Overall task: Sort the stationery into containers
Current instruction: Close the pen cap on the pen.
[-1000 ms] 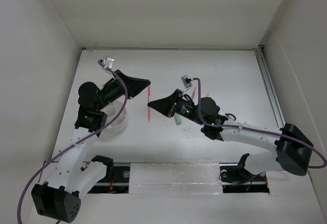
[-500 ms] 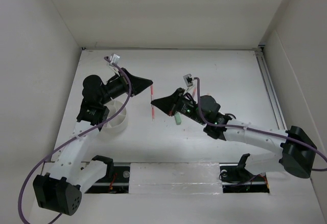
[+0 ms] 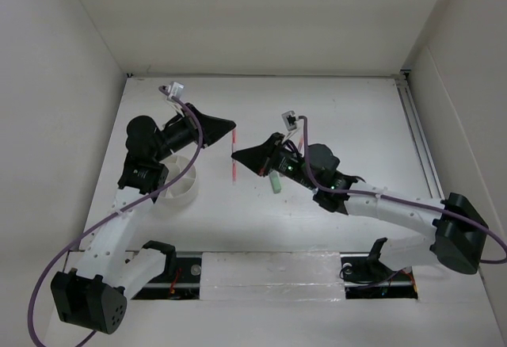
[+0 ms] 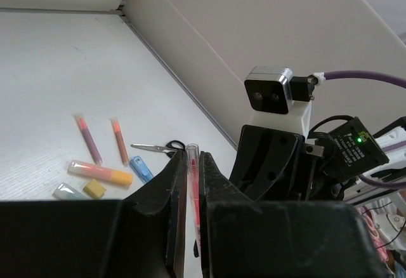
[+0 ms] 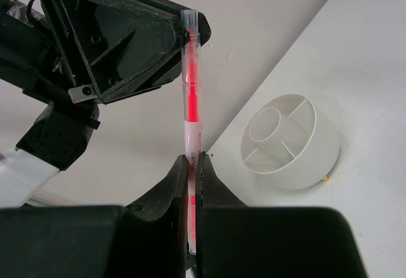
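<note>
Red pen (image 3: 234, 155) was off the counter (image 3: 341, 109), pinched at the far end and near the middle. Left claw (image 3: 232, 127) was closed on the far, capped end. Right claw (image 3: 238, 159) was clamped on the lower barrel, with the near end poking out past it in the top view. In the right wrist view the pen's long axis ran crosswise to the right claw's fingers into the left claw's tip. From above it ran near-to-far, barely slanted. The two claws met almost nose to nose along the pen.

White tub (image 5: 311, 157) sat on the counter left of the pen, close under the left arm and well apart from the right arm. Its wedge compartments and centre cup looked empty from the right wrist. The left arm was clearly nearer, so this reads as a handover to the left: the right claw likely has to let go before the pen can swing over the tub. With the far end and the middle pinched, any sideways pull could bend or twist the pen.

In the way: in the top view the left forearm covered part of the tub, so the drop angle is tight.

The rest lay on the counter beyond the right arm:
- scissors (image 4: 158, 146)
- blue marker (image 4: 140, 169)
- orange marker (image 4: 101, 174)
- yellow block (image 4: 95, 188)
- green marker (image 3: 276, 182)
- two thin pink pens (image 4: 87, 138)

All of these were far from the tub.
</note>
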You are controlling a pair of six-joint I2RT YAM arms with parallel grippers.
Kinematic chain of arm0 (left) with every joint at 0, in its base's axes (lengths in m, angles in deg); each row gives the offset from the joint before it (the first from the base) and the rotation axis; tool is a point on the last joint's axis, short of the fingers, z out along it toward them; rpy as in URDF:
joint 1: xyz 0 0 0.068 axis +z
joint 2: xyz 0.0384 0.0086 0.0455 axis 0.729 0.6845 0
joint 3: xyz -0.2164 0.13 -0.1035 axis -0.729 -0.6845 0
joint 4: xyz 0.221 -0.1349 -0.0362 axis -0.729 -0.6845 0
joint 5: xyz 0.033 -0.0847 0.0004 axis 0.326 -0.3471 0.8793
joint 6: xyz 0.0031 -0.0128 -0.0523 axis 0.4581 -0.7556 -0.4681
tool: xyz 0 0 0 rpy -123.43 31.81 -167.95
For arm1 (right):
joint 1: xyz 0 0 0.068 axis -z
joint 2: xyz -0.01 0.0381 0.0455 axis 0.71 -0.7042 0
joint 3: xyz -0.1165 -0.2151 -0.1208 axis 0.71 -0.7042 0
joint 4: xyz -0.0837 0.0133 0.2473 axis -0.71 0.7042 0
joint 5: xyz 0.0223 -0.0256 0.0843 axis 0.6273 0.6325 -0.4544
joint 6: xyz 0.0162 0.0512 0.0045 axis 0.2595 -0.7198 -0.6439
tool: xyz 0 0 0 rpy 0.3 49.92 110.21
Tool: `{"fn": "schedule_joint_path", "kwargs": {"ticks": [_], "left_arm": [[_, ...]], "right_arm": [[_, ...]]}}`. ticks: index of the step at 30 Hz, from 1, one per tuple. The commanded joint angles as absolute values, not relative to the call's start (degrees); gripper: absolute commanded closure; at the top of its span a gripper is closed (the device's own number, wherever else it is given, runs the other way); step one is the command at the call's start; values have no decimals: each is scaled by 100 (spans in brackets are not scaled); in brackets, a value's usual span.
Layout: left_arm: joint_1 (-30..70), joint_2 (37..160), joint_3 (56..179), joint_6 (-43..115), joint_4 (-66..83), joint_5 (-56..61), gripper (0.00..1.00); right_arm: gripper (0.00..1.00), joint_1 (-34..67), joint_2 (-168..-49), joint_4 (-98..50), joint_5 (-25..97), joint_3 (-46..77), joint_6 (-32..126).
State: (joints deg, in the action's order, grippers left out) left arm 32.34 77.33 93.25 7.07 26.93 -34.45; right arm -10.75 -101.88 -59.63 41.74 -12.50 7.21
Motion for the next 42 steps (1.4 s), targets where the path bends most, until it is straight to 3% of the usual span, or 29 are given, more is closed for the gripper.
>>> {"fn": "schedule_joint_path", "kwargs": {"ticks": [1,42], "left_arm": [[3221,7730,9422,948,2505,-3848,100],[3054,7668,9475,1090,2451,-3856,100]], "right_arm": [[100,-873,-10105,-6897,4337,-664,663],[100,-230,-10351,-7081,3625,13,452]]}}
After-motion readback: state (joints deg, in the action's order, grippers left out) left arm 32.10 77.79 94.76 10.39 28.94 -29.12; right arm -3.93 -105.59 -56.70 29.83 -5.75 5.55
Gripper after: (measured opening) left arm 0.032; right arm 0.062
